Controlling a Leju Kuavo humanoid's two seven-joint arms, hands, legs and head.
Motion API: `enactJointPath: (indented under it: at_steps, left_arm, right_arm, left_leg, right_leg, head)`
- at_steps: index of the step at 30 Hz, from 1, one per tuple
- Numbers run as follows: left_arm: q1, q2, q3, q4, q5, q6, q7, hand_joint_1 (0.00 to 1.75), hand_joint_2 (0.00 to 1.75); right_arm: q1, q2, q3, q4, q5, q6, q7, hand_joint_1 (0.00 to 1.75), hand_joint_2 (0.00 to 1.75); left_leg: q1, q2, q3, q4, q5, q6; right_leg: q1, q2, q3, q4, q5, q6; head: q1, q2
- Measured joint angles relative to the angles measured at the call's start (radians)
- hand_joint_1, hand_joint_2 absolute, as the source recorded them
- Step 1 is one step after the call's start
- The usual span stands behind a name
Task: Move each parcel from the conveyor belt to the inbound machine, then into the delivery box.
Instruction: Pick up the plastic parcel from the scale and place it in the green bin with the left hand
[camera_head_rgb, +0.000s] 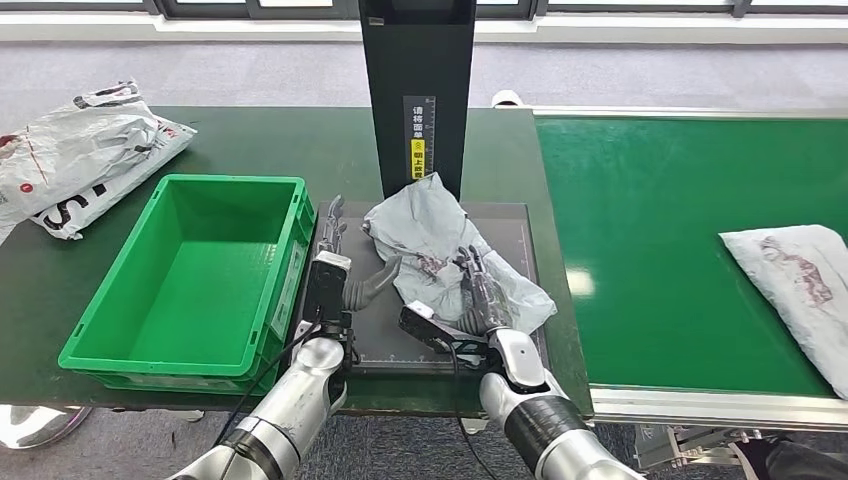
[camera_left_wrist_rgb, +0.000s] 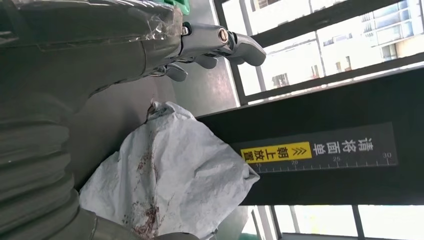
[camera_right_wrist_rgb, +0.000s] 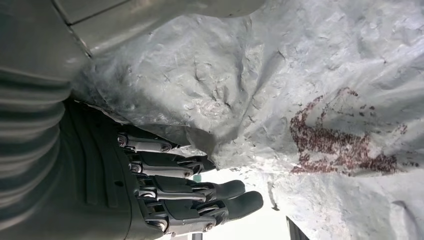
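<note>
Right hand (camera_head_rgb: 478, 290): open, touching the grey parcel (camera_head_rgb: 440, 250) on the black scanner plate (camera_head_rgb: 515, 225).
Left hand (camera_head_rgb: 335, 255): fingers straight, holding nothing, beside the green box (camera_head_rgb: 120, 330).

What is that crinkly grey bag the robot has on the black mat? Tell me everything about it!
The grey parcel is a soft, crumpled plastic mailing bag with a dark red printed mark on it. It lies bunched up on the black scanning platform, right at the foot of the black post. The right hand is open against its near edge, fingers straight. The left hand is beside it, between the parcel and the green box, holding nothing.
</note>
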Motion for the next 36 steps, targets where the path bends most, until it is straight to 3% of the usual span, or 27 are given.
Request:
enactJointPath:
  at_steps: [3, 7, 12, 17, 21, 28, 32, 36]
  left_arm:
    - [0.002, 0.001, 0.0, -0.02, -0.003, 0.011, 0.0, 0.0, 1.75]
    - [0.0, 0.0, -0.001, -0.02, -0.038, -0.023, 0.0, 0.0, 1.75]
    - [-0.017, -0.007, -0.027, 0.027, -0.091, -0.049, 0.0, 0.0, 1.75]
    - [-0.029, -0.012, -0.037, 0.055, -0.094, -0.052, 0.0, 0.0, 1.75]
    - [-0.042, -0.014, -0.053, 0.081, -0.116, -0.066, 0.006, 0.0, 1.75]
    - [-0.084, -0.014, -0.147, 0.172, -0.319, -0.123, 0.135, 0.04, 1.75]
    - [-0.118, -0.008, -0.273, 0.244, -0.558, -0.134, 0.322, 1.71, 1.75]
    - [-0.134, -0.002, -0.376, 0.286, -0.704, -0.163, 0.459, 1.75, 1.75]
  right_arm:
    - [0.0, -0.004, 0.0, -0.001, -0.063, -0.088, -0.09, 0.0, 1.75]
    - [0.003, -0.007, -0.011, -0.029, -0.251, -0.265, -0.34, 0.0, 1.75]
    - [0.023, -0.008, -0.122, -0.1, -0.404, -0.309, -0.626, 0.0, 1.75]
    - [0.031, -0.008, -0.208, -0.126, -0.484, -0.31, -0.699, 0.0, 1.75]
    - [0.033, -0.01, -0.22, -0.155, -0.663, -0.31, -0.728, 0.0, 1.75]
    - [0.024, -0.027, -0.22, -0.187, -0.809, -0.309, -0.73, 0.0, 1.75]
    - [0.019, -0.042, -0.22, -0.195, -0.858, -0.302, -0.73, 0.0, 1.75]
    - [0.021, -0.05, -0.22, -0.204, -0.858, -0.279, -0.731, 0.0, 1.75]
  left_leg:
    - [0.0, 0.0, 0.0, 0.0, 0.0, 0.0]
    - [0.0, 0.001, 0.0, 0.0, 0.0, 0.0]
    - [0.0, 0.001, 0.0, 0.0, 0.0, 0.0]
    - [0.0, 0.002, 0.0, 0.0, 0.0, 0.0]
    - [0.0, 0.002, 0.0, 0.0, 0.0, 0.0]
    - [0.0, 0.003, 0.0, 0.0, 0.0, 0.0]
    - [0.0, 0.002, 0.0, 0.0, 0.0, 0.0]
    - [0.0, 0.003, 0.0, 0.0, 0.0, 0.0]
  right_leg:
    - [0.0, 0.0, 0.0, 0.0, 0.0, 0.0]
    - [0.0, 0.001, -0.001, 0.0, 0.0, 0.0]
    - [0.0, 0.001, -0.001, 0.0, 0.0, 0.0]
    - [0.0, 0.001, -0.001, 0.0, 0.0, 0.0]
    - [0.0, 0.002, -0.001, 0.0, 0.0, 0.0]
    - [0.0, 0.003, -0.002, 0.0, 0.0, 0.0]
    - [0.0, 0.002, -0.001, 0.0, 0.0, 0.0]
    - [0.0, 0.004, -0.001, 0.0, 0.0, 0.0]
  head:
    - [0.0, 0.0]
    - [0.0, 0.0]
    - [0.0, 0.0]
    - [0.0, 0.0]
    - [0.0, 0.0]
    - [0.0, 0.0]
    - [0.0, 0.0]
    - [0.0, 0.0]
